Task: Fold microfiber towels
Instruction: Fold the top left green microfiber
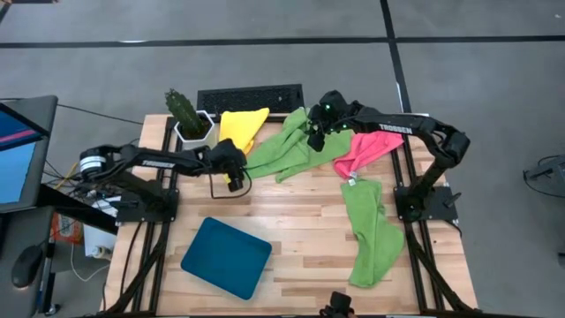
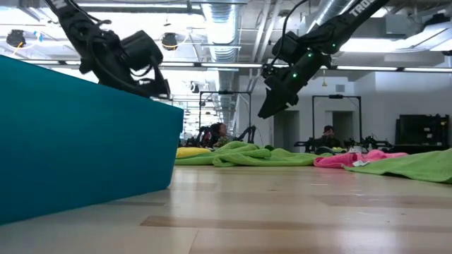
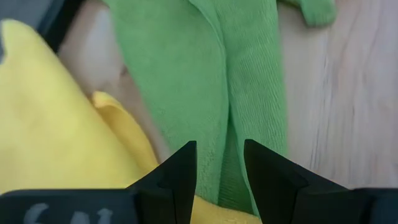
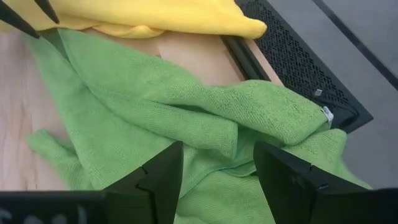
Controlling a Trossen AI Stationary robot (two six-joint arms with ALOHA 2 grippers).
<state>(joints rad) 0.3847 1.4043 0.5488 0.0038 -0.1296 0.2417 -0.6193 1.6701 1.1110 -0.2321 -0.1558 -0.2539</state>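
Your left claw (image 1: pixel 235 181) hangs over the bench (image 1: pixel 309 221), a bit left of the middle. Its fingers (image 3: pixel 180 174) are open a little and hold nothing. Right under them lies the tip of a green towel (image 1: pixel 287 146), next to the yellow towel (image 1: pixel 241 128).

Your right claw (image 1: pixel 315 140) hangs near the far edge of the bench, just above that same crumpled green towel. Its fingers (image 4: pixel 161 177) are about half open and hold nothing.

The yellow towel lies at the far edge, beside a small cactus pot (image 1: pixel 190 119). The pink towel (image 1: pixel 364 150) lies near the far right corner. Another green towel (image 1: pixel 371 230) stretches along the right edge. A teal tray (image 1: pixel 227 256) sits near the front left corner. A black box with a mesh top lies just past the far edge
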